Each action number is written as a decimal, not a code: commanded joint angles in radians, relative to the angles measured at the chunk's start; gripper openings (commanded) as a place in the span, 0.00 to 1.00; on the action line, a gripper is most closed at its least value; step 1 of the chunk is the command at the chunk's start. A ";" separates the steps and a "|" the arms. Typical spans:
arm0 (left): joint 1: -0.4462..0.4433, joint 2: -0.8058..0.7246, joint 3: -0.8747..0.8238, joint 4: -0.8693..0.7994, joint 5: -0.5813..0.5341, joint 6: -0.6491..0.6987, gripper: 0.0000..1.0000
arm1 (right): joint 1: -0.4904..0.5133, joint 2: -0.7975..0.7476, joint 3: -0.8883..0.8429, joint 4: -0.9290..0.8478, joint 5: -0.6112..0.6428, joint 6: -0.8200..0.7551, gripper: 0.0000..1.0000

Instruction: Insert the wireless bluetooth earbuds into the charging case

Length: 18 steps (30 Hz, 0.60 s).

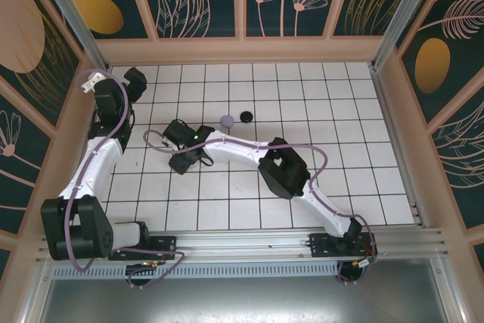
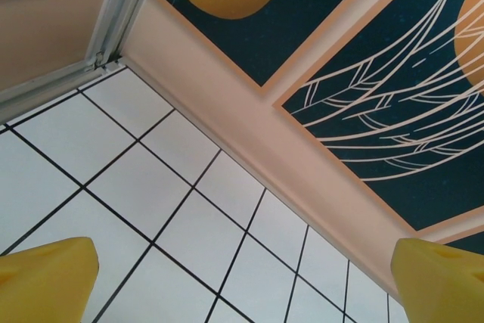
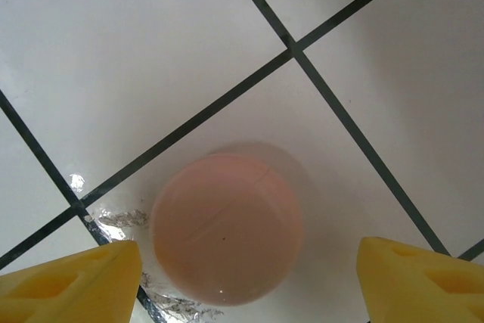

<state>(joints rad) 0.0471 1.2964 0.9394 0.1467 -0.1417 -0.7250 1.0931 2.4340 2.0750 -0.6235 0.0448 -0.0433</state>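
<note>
Pale pink rounded case (image 3: 227, 225), apparently closed, lies on the white-tiled tabletop (image 3: 151, 51) between the parted, empty fingers of the right end effector (image 3: 249, 277), while the left end effector (image 2: 243, 277) hangs wide open and empty at the far-left corner; insertion is judged not yet begun.

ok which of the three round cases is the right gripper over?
The pink case: it lies just below the right gripper, framed by its open fingers. The purple case and black case lie side by side farther back.
</note>
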 commanded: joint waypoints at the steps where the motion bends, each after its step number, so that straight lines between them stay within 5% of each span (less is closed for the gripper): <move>1: 0.007 0.016 0.027 -0.013 0.005 0.018 0.99 | 0.005 0.030 0.035 0.030 -0.013 -0.056 0.75; 12: 0.007 0.029 0.027 0.000 0.019 0.004 0.99 | 0.004 0.098 0.091 0.013 0.005 -0.065 0.71; 18: 0.007 0.027 0.027 0.002 0.025 0.001 0.99 | 0.004 0.102 0.094 0.004 0.004 -0.050 0.56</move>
<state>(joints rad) 0.0471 1.3193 0.9398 0.1448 -0.1310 -0.7258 1.0950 2.5053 2.1426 -0.6048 0.0341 -0.0952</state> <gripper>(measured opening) 0.988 0.574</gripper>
